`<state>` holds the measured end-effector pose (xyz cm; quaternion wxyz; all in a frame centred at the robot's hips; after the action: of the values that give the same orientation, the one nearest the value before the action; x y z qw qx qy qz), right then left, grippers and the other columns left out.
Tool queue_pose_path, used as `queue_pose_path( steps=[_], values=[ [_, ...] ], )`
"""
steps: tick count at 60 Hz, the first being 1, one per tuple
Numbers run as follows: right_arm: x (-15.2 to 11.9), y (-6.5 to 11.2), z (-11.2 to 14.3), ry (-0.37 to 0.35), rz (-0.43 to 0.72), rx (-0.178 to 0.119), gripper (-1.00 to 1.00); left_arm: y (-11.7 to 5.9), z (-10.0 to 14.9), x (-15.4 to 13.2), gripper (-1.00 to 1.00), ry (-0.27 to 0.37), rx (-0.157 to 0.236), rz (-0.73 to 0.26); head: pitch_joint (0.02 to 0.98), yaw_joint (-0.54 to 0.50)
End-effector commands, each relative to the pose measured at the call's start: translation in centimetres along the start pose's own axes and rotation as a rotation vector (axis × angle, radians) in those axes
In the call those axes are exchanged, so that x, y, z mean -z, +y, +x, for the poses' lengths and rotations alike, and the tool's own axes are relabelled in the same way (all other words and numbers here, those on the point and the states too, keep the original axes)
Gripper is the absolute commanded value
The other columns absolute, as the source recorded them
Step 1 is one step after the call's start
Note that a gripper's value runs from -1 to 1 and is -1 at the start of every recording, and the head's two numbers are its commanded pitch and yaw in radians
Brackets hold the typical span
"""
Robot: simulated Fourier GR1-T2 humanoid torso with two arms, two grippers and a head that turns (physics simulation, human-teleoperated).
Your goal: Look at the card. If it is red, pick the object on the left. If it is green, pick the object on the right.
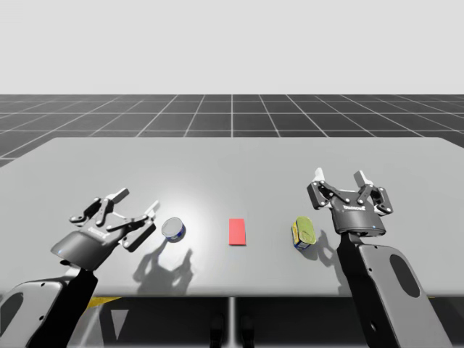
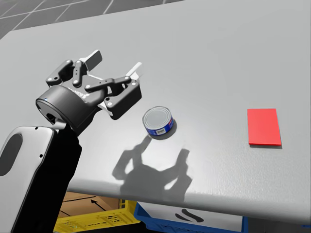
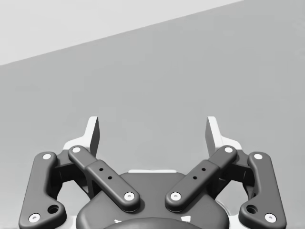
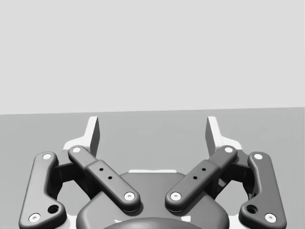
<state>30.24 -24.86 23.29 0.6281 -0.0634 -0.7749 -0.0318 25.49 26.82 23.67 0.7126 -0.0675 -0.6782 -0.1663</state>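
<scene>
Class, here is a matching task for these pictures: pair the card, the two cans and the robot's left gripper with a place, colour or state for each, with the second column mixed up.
Column A
1. card
2. blue round can
3. yellow-green can
4. left gripper

Column B
a. on the table to the right of the card in the high view
b. open, holding nothing
c. red, lying flat between the two cans
d. on the table to the left of the card in the high view

Pairs: 1-c, 2-d, 3-a, 4-b
</scene>
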Motion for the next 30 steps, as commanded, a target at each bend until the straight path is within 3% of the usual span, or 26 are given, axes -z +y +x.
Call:
queue_pose_path(
  steps=[1, 4, 7, 9, 30],
  values=[
    [0.0, 0.0, 0.0, 0.001, 0.001, 0.000, -1.00, -1.2, -2.0, -2.9, -1.00, 0.077, -0.005, -0.091, 0.890, 0.34],
    [0.1, 0.0, 0.0, 0.001, 0.002, -0.001, -1.00, -1.3, -2.9, -3.7, -1.00, 0.106, 0.010, -0.129, 0.890, 0.34],
    [0.1, 0.0, 0.0, 0.001, 0.003, -0.001, -1.00, -1.4, -3.8, -4.1, -1.00, 0.112, 0.000, -0.136, 0.888, 0.34],
    [0.1, 0.0, 0.0, 0.000, 0.003, -0.001, -1.00, -1.3, -4.5, -4.4, -1.00, 0.138, 0.023, -0.155, 0.887, 0.34],
    [0.1, -0.1, 0.0, -0.001, 0.005, 0.001, -1.00, -2.3, -8.8, -3.0, -1.00, 0.229, -0.041, -0.191, 0.886, 0.34]
  ],
)
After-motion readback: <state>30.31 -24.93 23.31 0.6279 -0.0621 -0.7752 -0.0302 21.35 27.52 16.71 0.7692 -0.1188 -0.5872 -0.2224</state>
